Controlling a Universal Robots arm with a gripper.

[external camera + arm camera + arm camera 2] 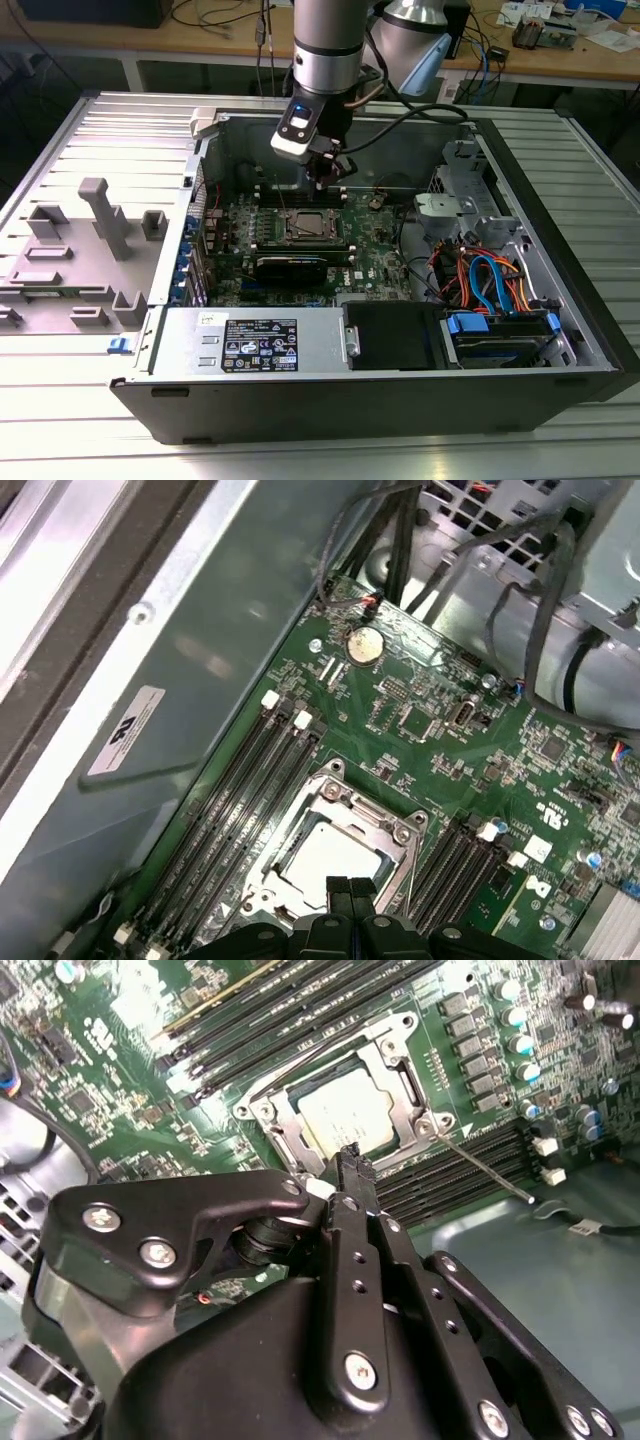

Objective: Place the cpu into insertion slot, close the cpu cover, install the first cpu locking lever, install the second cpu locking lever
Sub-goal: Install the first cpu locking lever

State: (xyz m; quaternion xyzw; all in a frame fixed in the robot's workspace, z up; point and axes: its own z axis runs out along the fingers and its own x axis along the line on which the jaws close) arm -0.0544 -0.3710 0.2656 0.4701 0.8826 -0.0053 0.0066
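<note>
Your small silvery square cpu (325,855) is sitting in the square green-board insertion slot (285,238), centre of the exterior view, with the thin metal-frame cpu cover (375,820) lying over it. 1 thin wire lever (490,1170) is jutting free, so the levers are left, I judge. Your black gripper (350,885) is hovering above, clenched on nothing.

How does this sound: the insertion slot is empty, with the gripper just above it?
Wrong on one count: the insertion slot holds the cpu, as the first wrist view shows. The gripper is just above it.
</note>
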